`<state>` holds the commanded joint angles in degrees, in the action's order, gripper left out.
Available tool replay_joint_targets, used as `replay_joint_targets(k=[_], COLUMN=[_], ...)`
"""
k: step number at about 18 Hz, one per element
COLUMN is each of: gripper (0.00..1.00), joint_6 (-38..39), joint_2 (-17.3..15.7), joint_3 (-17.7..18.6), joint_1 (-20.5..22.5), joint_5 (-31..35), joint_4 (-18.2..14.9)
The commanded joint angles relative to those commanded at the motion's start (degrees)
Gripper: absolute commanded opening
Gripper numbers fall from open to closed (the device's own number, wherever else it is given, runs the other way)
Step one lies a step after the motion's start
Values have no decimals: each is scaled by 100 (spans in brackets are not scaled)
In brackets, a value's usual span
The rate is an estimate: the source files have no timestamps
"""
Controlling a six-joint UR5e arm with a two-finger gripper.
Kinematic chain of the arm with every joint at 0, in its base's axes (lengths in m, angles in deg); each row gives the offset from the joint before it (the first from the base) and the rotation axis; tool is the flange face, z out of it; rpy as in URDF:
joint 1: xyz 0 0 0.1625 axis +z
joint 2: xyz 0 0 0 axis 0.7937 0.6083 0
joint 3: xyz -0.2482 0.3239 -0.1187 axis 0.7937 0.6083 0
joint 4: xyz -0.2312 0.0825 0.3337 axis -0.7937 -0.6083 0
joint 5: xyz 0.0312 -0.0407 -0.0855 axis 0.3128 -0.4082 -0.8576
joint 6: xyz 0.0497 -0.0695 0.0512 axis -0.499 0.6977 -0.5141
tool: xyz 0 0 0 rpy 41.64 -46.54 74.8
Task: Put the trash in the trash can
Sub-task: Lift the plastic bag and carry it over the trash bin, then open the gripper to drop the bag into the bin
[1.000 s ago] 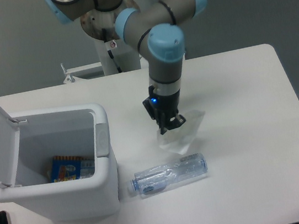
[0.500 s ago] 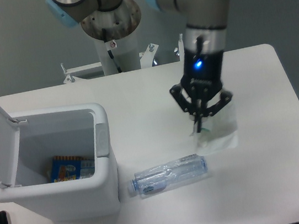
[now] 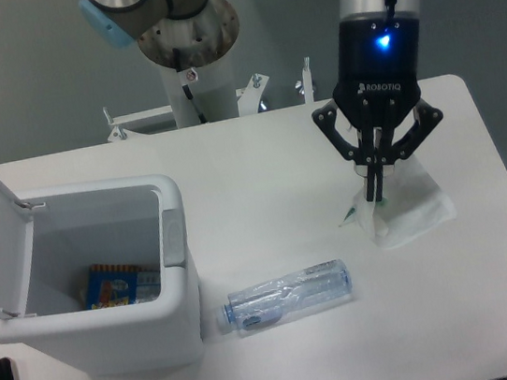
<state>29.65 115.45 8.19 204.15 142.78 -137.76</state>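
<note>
While the end effector (image 3: 376,193) pinches the white wrapper (image 3: 407,209) near the worktop's (image 3: 231,165) right edge, its thin grip could slip before reaching the trash can (image 3: 173,258).

A blue-and-orange printed packet (image 3: 114,287) lies in a white trash can.

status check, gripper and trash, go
Gripper shut on wrapper, lifting it right of table. Bottle on table beside trash can, lid open. Path to the can looks clear.

Grey arm with light-blue joint caps, black ROBOTIQ pincer (image 3: 377,199), blue indicator light.
</note>
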Motion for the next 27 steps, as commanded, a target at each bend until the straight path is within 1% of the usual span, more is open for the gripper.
replay_joint_targets(k=[2,6,12,14,16,18,21,25,27], gripper=[4,4,4,4,4,4,4,6,7], joint_6=[247,651,1117,1275,1302,1302,1232,1232,1232], joint_2=[-9,-26,-106,-114,-219,-246,-299,-308,-378], joint_3=[61,70,88,175,298,369,580,703,764], joint_1=[-315,-668,-1055,-1195,-1283,-1432,-1635,-1872,-1952], joint_5=[-79,-88,-88,-79,-79,-79,-70,-70,-70], joint_4=[-9,0,-9,-9,0,0,0,0,0])
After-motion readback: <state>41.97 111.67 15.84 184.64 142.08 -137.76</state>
